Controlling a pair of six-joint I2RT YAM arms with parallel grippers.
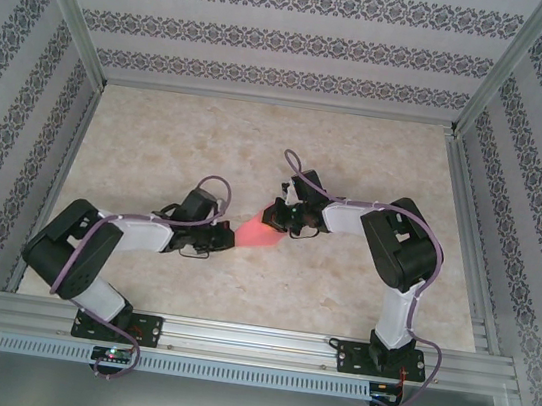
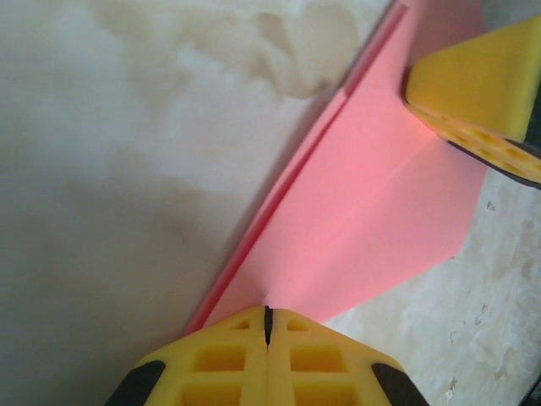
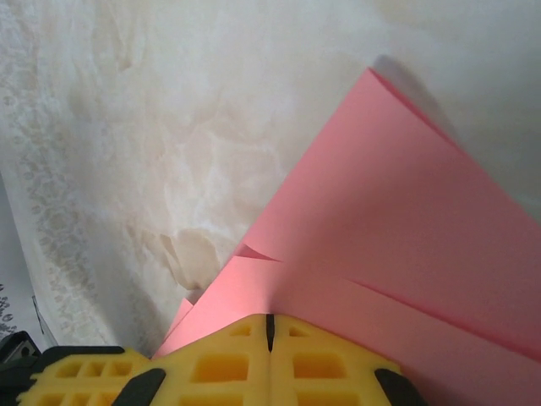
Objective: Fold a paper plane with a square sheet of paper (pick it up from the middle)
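Where the paper plane (image 1: pixel 259 234) slips under both tools, it's pinched, not just pressed flat. Fingers of left tool (image 2: pixel 267 326) are pressed together at near-left end; right tool (image 3: pixel 270 326) likewise, at far-right end. Plane lies at centre of surface (image 1: pixel 358 155), btwn them.

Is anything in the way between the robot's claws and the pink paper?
Nothing visible. The left gripper and the right gripper are both shut on the pink paper, one at each end.
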